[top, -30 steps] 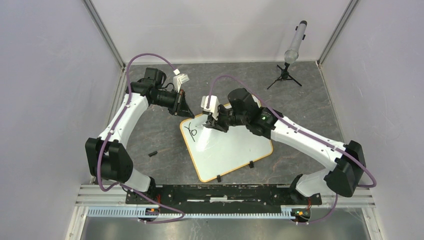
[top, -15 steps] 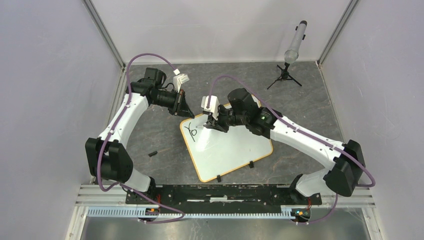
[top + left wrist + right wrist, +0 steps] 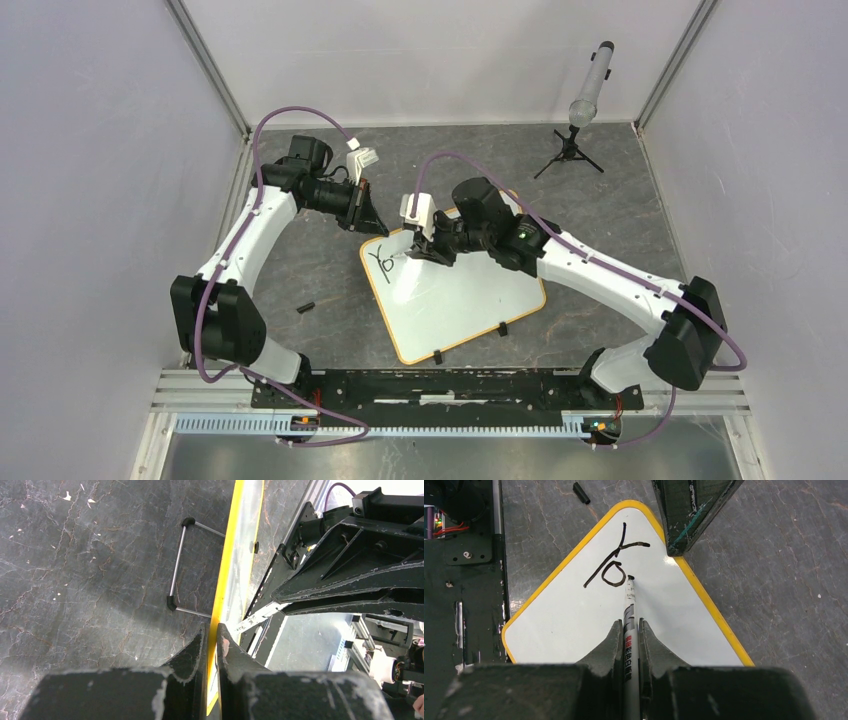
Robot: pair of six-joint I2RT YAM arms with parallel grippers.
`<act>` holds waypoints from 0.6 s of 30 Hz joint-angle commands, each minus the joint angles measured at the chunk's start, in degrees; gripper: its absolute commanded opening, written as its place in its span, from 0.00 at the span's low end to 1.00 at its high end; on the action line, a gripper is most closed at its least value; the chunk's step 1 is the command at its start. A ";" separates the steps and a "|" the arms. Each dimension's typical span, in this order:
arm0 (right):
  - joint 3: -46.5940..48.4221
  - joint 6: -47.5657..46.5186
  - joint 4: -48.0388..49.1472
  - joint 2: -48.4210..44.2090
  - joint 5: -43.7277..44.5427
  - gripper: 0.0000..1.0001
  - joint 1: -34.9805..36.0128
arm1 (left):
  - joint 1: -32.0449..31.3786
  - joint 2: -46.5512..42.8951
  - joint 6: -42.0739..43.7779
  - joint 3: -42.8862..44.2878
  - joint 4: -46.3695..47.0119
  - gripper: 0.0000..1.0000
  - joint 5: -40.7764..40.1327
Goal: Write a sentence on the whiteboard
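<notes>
Right arm is the writing arm. The right claw (image 3: 629,625) is closed narrow on a slim grey-and-white marker pen (image 3: 629,610). The pen's long axis runs straight out between the fingers, towards the board's far-left corner.

The glossy white whiteboard with its thin orange-yellow frame (image 3: 460,310) stands propped at a slant on the dark marbled counter (image 3: 320,270), turned corner-on between the two arms.

The sentence (image 3: 614,565) is so far only a black "Yo" near that far-left corner. The pen tip sits on the board just beside the "o", at a small fresh dot.

Key relation: the bare white surface lies from the tip back towards the right arm's own side. Judgement: the next stroke must travel that way, away from the left claw.

The left claw (image 3: 212,630) is closed on the board's frame at the far-left corner, one finger on each side of the yellow edge, pinning it. It is near the writing but does not touch the pen.

A small black cap (image 3: 305,307) lies on the counter, left of the board and well apart from it.

Against the frame a second earlier:
- The right arm's wrist and forearm have shifted slightly left.
- The "Yo" looks unchanged.
- The left arm and the board have not moved.
</notes>
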 commanded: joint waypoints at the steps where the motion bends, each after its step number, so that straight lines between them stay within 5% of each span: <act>1: -0.89 -0.55 1.04 -2.07 2.79 0.00 -0.97 | -0.96 0.06 2.27 0.82 -1.51 0.02 1.85; 18: -7.06 -0.15 0.88 -4.30 0.15 0.00 -0.71 | -1.15 0.18 2.17 0.90 -1.51 0.02 1.58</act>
